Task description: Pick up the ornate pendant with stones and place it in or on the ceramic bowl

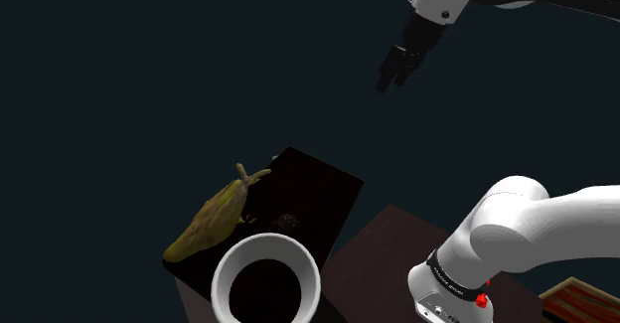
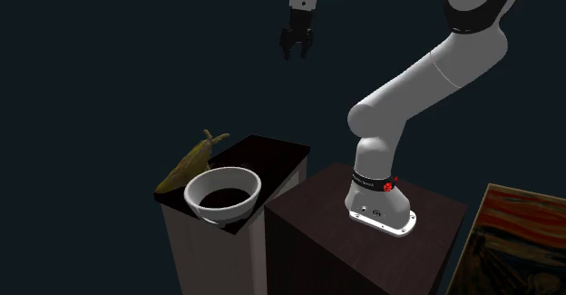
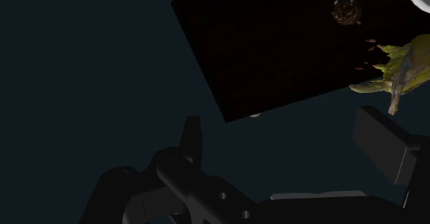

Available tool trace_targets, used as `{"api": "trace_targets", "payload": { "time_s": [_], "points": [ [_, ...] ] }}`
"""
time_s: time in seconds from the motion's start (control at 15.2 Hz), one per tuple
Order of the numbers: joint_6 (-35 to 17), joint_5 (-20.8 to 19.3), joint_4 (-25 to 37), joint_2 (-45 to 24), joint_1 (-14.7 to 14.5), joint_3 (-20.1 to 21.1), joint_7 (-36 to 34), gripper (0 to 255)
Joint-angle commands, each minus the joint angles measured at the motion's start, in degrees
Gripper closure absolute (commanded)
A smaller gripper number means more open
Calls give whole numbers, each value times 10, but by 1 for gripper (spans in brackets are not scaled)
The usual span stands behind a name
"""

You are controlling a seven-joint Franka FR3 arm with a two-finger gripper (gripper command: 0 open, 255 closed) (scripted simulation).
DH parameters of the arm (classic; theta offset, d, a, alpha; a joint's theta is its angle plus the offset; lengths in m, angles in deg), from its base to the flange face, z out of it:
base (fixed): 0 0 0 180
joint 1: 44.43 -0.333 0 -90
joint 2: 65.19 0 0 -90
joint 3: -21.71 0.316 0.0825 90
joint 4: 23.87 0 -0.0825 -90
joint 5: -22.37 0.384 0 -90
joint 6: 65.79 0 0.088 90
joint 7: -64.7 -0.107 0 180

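The gripper (image 2: 296, 54) is hanging open and empty, high above the table (image 1: 318, 187). The pendant (image 3: 346, 12) is lying far beneath it, just beside the bowl (image 1: 219, 281) and pod (image 1: 209, 227). It wants lowering squarely over the pendant, jaws straddling it, clearing both neighbours.

White arm (image 2: 413, 75) high overhead, black tool (image 2: 297, 55) downward, fingers (image 3: 191, 134) apart.
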Motion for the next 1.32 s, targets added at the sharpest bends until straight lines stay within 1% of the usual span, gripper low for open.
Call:
{"api": "trace_targets", "payload": {
  "time_s": [0.0,0.33,0.66,0.92,1.25],
  "points": [
    [0,0,0,0,0,0,0,0],
    [-60,14,-68,-5,-6,59,-72,0],
    [-125,29,-117,-33,-12,121,-146,0],
    [-179,37,-142,-76,-16,172,-209,0],
    [-250,35,-155,-152,-11,240,-294,0]
  ]
}}
